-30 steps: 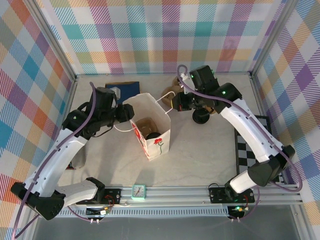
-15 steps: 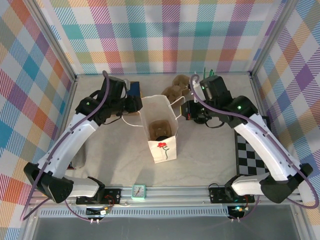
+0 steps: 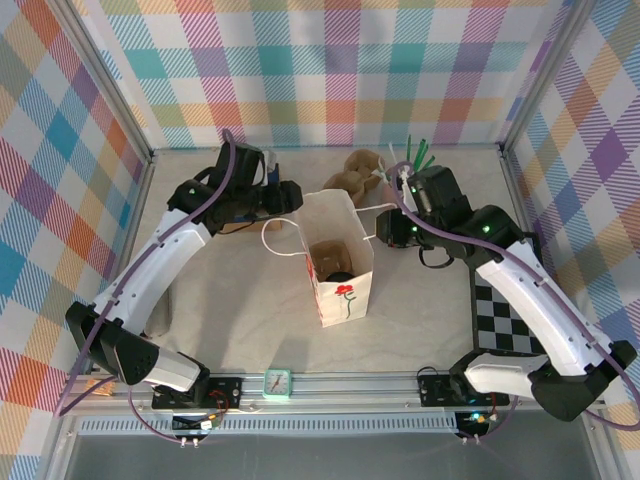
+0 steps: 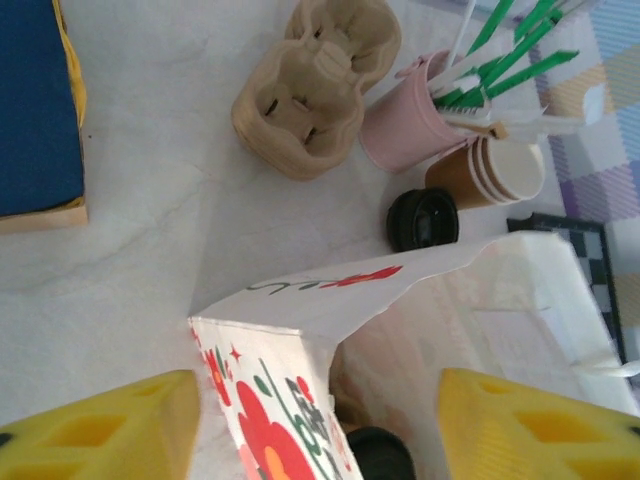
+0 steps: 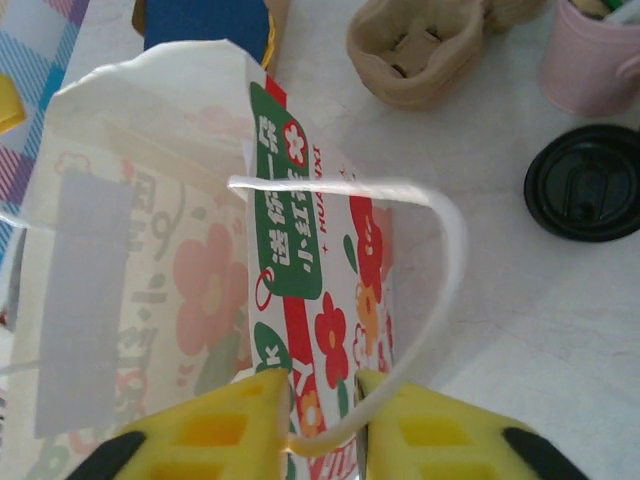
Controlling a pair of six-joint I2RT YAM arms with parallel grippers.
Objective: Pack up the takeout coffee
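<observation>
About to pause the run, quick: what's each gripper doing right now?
Left gripper: open, straddling the paper bag rim, gripping nothing.
Right gripper: slightly open, the bag's handle passing between its fingers.

The bag [image 3: 345, 300] stands on the tabletop [image 3: 240, 310] between the left end effector [image 4: 315, 425] and the right end effector [image 5: 322, 410], with the coffee [image 3: 338, 272] inside it. Beyond the right end effector sit the carrier [image 5: 430, 50], a loose lid [image 5: 585, 182] and a cup of stirrers [image 4: 400, 130]. A mat [image 3: 505, 310] lies right of it, nearer the bases.
</observation>
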